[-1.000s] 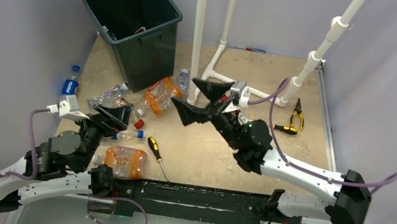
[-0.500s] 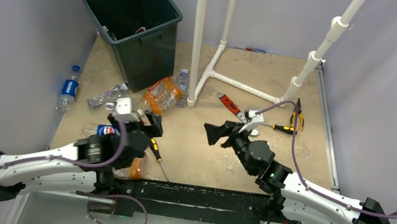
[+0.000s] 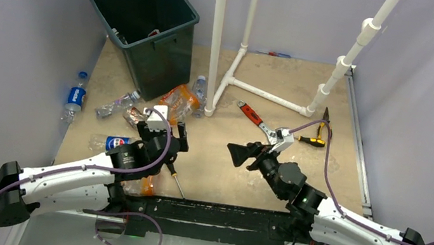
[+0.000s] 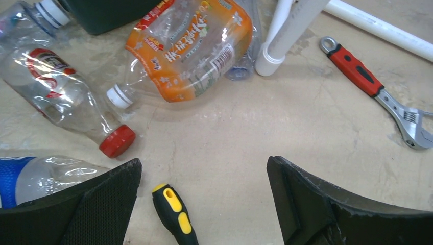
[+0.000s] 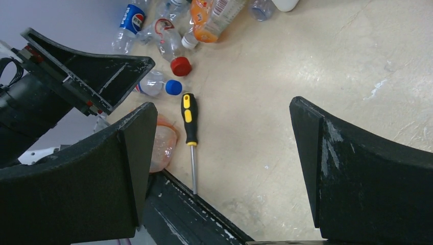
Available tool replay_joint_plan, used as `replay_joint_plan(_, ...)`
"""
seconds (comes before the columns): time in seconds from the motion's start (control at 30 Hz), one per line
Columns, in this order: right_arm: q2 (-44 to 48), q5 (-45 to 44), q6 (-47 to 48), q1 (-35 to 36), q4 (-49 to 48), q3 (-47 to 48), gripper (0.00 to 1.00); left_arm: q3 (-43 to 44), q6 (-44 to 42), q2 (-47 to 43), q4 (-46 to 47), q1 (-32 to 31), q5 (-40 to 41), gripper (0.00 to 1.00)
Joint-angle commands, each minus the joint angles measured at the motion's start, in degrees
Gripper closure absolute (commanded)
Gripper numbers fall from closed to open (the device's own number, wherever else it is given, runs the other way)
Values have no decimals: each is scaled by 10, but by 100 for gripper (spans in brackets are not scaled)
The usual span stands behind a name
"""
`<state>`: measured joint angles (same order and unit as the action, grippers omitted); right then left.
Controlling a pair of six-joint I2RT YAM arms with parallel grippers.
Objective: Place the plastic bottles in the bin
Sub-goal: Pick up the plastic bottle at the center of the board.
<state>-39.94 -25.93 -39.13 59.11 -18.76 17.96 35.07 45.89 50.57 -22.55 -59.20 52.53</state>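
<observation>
I see the bin (image 3: 159, 66) standing upright at the far left corner of the counter (image 3: 209, 163), its mouth open to the ceiling. The bottles lie scattered on the counter in front of it and to its left, though some are already inside it.

A crushed orange-labelled bottle (image 4: 194, 46) with a white cap lies just in front of the bin. It is close to the foot of a white pipe (image 4: 286, 35), with a small clear bottle (image 4: 241, 65) tucked between the two. To its left lies a red-capped bottle (image 4: 61, 97), on its side, cap toward the arms. A flattened clear bottle (image 3: 114, 103) lies further left. A blue-labelled bottle (image 4: 30, 176) is partly hidden behind one finger of the left claw. One Pepsi bottle (image 3: 75, 97) lies well apart from the rest, over by the left wall. Another orange bottle (image 3: 147, 184) sits near the arms' bases, mostly covered by the left arm.

The left claw (image 4: 203, 166) hangs low over the counter with its jaws spread wide and nothing between them. Only bare counter shows in the gap, and the yellow-and-black handle of a screwdriver (image 4: 173, 212) lies just below it.

The right claw (image 5: 222, 109) is as wide open and just as empty. It hovers over the middle of the counter, facing toward the left claw. A red-handled wrench (image 4: 375, 89) lies to the right of the pipe foot.
</observation>
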Motion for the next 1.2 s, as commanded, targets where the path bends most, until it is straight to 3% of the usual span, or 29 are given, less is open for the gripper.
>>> replay_joint_plan(0.0, 6, 13, -33, -2, -20, -25, 1, -21, -46, -13, 98, 2, -54, 8)
replay_joint_plan(0.23, -53, 52, -46, -2, -93, -37, 1, 38, -58, -1, 72, 2, -113, 9)
replay_joint_plan(0.43, -159, 82, -90, -3, -246, -47, 1, 59, -52, -93, 23, 1, -135, 9)
replay_joint_plan(0.6, -340, 124, -114, -3, -475, -54, 2, 90, -26, -178, -64, 2, -60, 11)
replay_joint_plan(0.77, -527, 192, -145, -3, -576, 38, 6, 114, 9, -209, -175, 2, 16, 11)
replay_joint_plan(0.9, -634, 186, -199, -5, -664, 74, 8, 106, 17, -245, -195, 1, 28, 11)
replay_joint_plan(1.17, -771, 122, -278, -24, -663, 183, 9, 87, 25, -314, -210, 1, 31, 11)
